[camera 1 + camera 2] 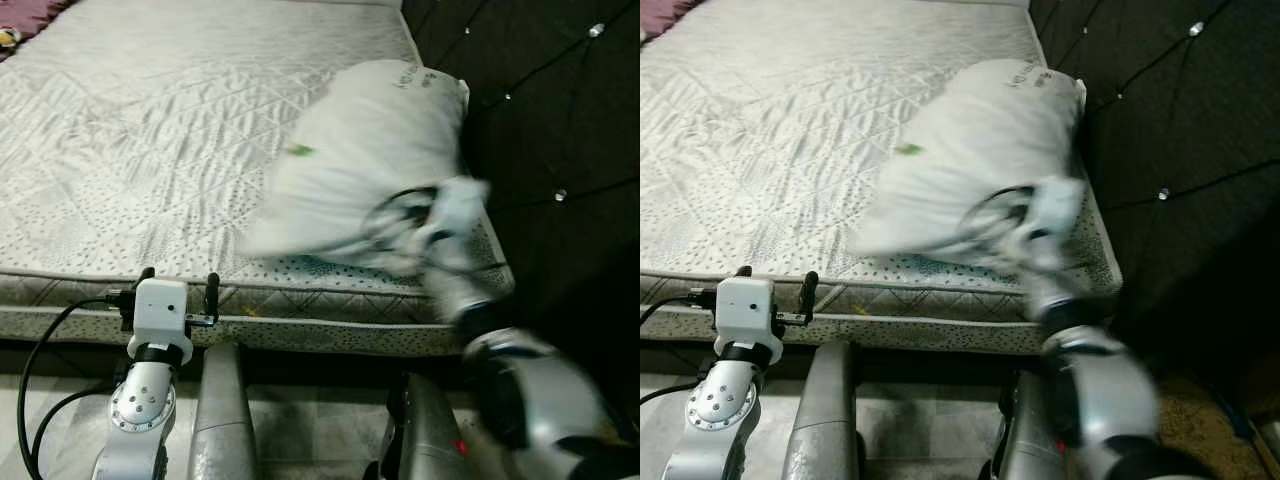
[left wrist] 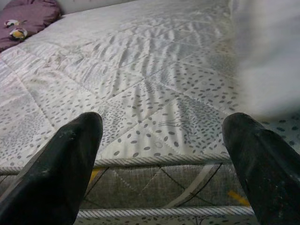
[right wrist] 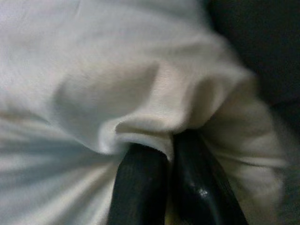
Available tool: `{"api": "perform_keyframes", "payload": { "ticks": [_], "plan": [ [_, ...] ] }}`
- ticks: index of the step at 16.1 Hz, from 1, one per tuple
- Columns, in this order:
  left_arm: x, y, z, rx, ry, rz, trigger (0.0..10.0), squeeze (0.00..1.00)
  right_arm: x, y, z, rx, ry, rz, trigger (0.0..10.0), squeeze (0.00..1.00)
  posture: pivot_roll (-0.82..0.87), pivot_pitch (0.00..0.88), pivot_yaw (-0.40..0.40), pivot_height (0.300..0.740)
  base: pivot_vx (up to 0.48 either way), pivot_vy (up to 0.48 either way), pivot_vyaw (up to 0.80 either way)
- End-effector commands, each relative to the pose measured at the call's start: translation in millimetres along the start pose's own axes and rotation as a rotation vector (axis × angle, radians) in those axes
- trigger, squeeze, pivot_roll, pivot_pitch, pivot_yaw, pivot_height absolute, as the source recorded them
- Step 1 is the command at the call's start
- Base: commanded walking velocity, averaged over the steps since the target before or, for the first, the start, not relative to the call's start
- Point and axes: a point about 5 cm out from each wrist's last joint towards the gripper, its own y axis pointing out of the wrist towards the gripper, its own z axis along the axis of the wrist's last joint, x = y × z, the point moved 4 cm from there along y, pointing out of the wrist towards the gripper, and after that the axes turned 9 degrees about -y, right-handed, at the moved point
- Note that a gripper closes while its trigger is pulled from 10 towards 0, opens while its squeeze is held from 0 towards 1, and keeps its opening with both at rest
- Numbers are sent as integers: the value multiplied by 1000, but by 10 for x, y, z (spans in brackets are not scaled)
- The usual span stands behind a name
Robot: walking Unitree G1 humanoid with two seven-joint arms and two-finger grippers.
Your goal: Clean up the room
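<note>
The pillow [image 1: 365,160] lies on the bed [image 1: 150,150], at the corner next to the dark headboard [image 1: 540,120], with its far end touching the headboard and its near end close to the front edge of the bed. The right gripper [image 3: 161,145] has its jaws closed on a fold of the pillow cloth at that near end; in the right wrist view the two black fingers [image 3: 138,183] stand almost together with the white cloth bunched over their tips. The right arm and the near part of the pillow are blurred in the head views, so I cannot tell if the pillow rests fully on the bed or is lifted a little. I judge that the cleaning is in the middle: the pillow is already on the bed near the headboard, but it is held and lies at an angle, so it is left to settle it and let go. Away from the pillow, at the opposite far corner of the bed, there is a purple cloth [image 2: 30,18] with a small toy [image 2: 18,33] on it, which may also need tidying. The pillow is white, soft and puffy, with wrinkles, a small green mark on its side and some print at its far end. The left gripper [image 2: 161,154] hangs before the front edge of the bed, well apart from the pillow, its jaws wide open and holding nothing.
</note>
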Motion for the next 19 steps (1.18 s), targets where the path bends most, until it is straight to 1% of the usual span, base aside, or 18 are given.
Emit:
{"api": "perform_keyframes", "payload": {
  "ticks": [1,2,3,4,5,6,7,8,9,10,11,13,15,18,19],
  "plan": [
    [16,11,-17,-4,-1,-4,10000,0,449,42,410,130,-2,-138,0,0,145,6,-53,527,0,0,0],
    [21,18,-18,-3,-3,-5,10000,0,675,22,463,147,-22,-189,0,0,143,5,-53,527,0,0,0],
    [22,19,-19,-3,-3,-5,10000,0,742,14,472,151,-25,-204,0,0,143,5,-53,527,0,0,0],
    [26,24,-24,-3,-3,-8,10000,0,967,-34,450,153,-45,-254,0,0,137,2,-49,527,0,0,0],
    [29,27,-27,-3,-3,-12,10000,0,1089,-85,347,138,-65,-266,0,0,132,2,-47,527,0,0,0],
    [27,26,-29,-3,-4,-13,10000,0,1110,-108,275,127,-75,-263,0,0,128,3,-45,527,0,0,0],
    [25,28,-31,-3,-3,-14,10000,0,1111,-146,150,108,-85,-247,0,0,127,3,-44,527,0,0,0],
    [24,29,-31,-3,-2,-15,10000,0,1086,-193,5,89,-87,-218,0,0,124,6,-42,527,0,0,0],
    [23,28,-30,-3,-1,-16,10000,0,1052,-220,-71,80,-87,-196,0,0,122,7,-41,527,0,0,0],
    [20,28,-30,-2,0,-17,10000,0,994,-260,-148,77,-96,-166,0,0,121,9,-40,527,0,0,0],
    [11,27,-30,-2,2,-16,10000,0,881,-348,-256,80,-116,-112,0,0,119,11,-37,527,0,0,0],
    [7,28,-30,-3,6,-18,10000,0,778,-440,-320,82,-109,-75,0,0,116,12,-34,527,0,0,0],
    [8,31,-28,-3,8,-21,10000,0,669,-516,-323,99,-100,-30,0,0,114,14,-33,527,0,0,0],
    [4,26,-33,-5,8,-19,10000,0,389,-748,-463,81,-110,110,0,0,111,15,-33,527,0,0,0],
    [3,25,-35,-6,8,-20,10000,0,299,-816,-503,73,-96,154,0,0,111,16,-33,527,0,0,0]
  ]
}}
